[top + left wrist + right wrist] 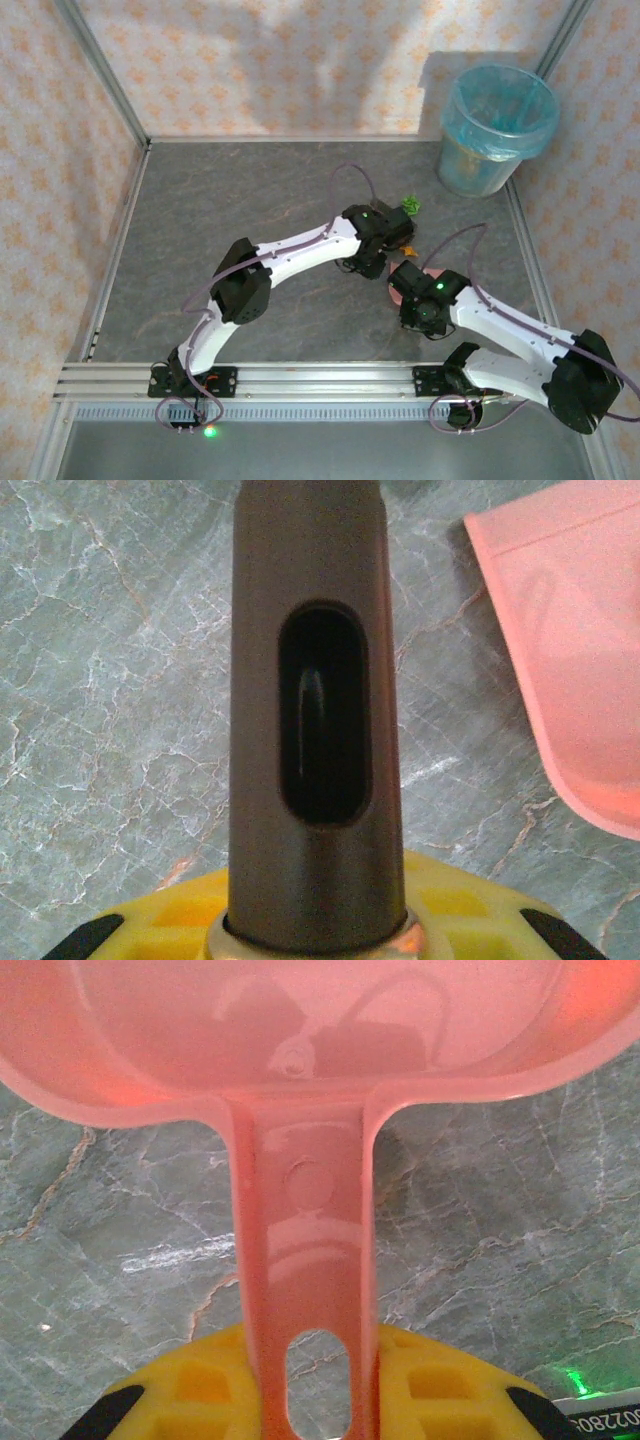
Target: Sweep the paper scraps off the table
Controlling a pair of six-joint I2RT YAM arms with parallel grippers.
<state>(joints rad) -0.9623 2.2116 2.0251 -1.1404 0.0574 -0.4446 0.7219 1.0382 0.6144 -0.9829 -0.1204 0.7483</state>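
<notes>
A green paper scrap (pixel 410 206) lies on the dark grey table (pixel 250 200) just beyond my left gripper (pixel 385 242), and a small orange bit (pixel 407 248) shows beside that gripper. In the left wrist view the left gripper (pixel 315 932) is shut on the handle of a dark brown brush (pixel 315 730), which points away across the table. My right gripper (pixel 310 1400) is shut on the handle of the pink dustpan (pixel 305 1260), whose pan lies ahead of it on the table. From above, the dustpan (pixel 396 288) peeks out under the right gripper (pixel 418 285), close to the left one.
A light blue bin (pixel 495 130) with a plastic liner stands at the back right corner. Aluminium rails (pixel 300 380) run along the near edge, and patterned beige walls close in the left, back and right. The dustpan's edge (pixel 570 660) lies to the right of the brush.
</notes>
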